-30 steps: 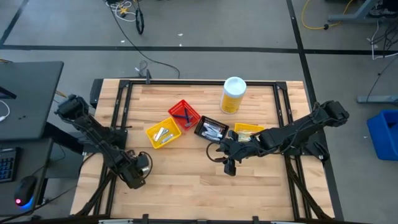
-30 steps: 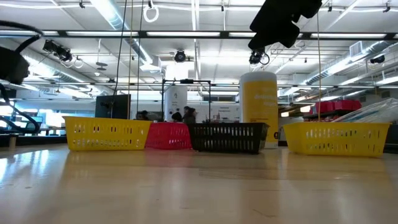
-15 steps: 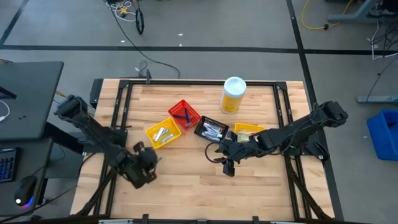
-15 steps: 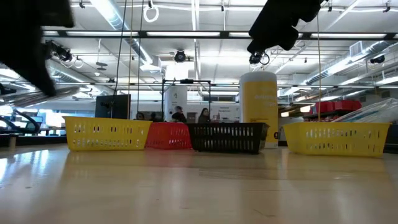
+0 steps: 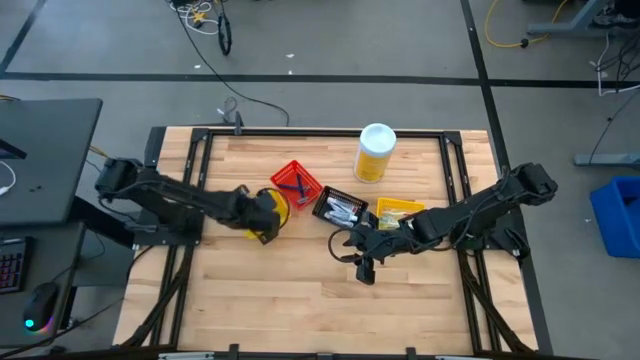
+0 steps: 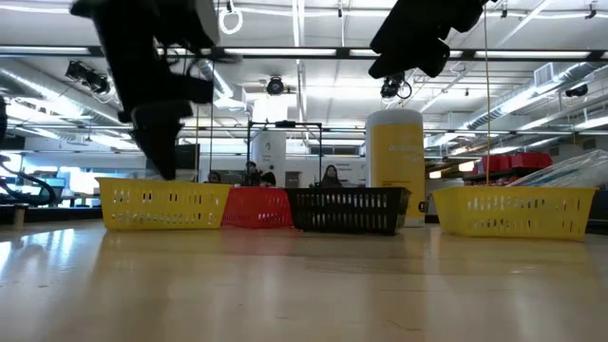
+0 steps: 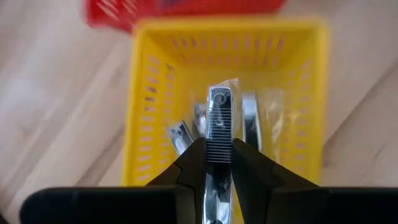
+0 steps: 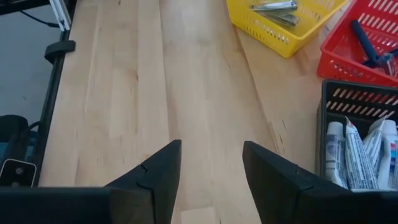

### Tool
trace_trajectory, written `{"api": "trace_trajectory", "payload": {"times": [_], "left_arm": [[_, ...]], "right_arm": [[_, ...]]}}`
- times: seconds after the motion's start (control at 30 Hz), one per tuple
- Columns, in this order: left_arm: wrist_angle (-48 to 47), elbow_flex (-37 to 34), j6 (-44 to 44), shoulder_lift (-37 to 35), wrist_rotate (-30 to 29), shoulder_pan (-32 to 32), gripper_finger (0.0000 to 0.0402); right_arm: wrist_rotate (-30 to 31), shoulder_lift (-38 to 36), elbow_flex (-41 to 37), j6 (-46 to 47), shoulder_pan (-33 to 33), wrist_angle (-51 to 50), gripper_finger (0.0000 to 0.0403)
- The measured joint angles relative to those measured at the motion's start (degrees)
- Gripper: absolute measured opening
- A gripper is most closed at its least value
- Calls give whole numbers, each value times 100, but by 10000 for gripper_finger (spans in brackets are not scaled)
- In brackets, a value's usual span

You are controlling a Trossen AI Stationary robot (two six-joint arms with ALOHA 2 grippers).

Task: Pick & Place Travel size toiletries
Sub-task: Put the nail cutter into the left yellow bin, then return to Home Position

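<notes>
My left gripper (image 5: 266, 214) reaches into the left yellow bin (image 7: 143, 112), shut on a slim silver toiletry item (image 7: 219, 115). A few more silver items (image 7: 180, 134) lie on that bin's floor. In the low view the left gripper (image 6: 160, 157) reaches down behind the bin's rim. My right gripper (image 5: 363, 270) stands open over bare wood near the table's middle, with nothing between its fingers (image 8: 161, 165). White tubes (image 8: 354, 155) lie in the black bin (image 5: 340, 208). A blue-handled razor (image 8: 364, 34) lies in the red bin (image 5: 297, 184). My left gripper pinches the silver item's two long edges (image 7: 219, 152) between its two fingers. The fingers slant steeply down from above and run along the item. Its free end (image 7: 219, 98) sticks out past the fingertips. It is still down inside the yellow bin.
A big yellow bottle with a white lid (image 5: 375, 152) stands at the far side. A second yellow bin (image 5: 398, 210) sits right of the black bin, under my right arm. Bare wood lies along the near half of the table (image 5: 300, 300).
My left gripper has swung from the table's near left corner toward the far edge and the right, rising and turning. It now reaches into the left yellow bin. The bins have not moved.
</notes>
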Motion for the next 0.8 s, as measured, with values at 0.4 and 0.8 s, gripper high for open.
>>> {"api": "trace_trajectory", "payload": {"times": [0.4,0.8], "left_arm": [[321,-4,533,753,628,487,83],[432,-4,726,713,629,502,112]], "right_arm": [[-2,0,0,0,0,-49,159],[-2,0,0,0,0,-46,158]]}}
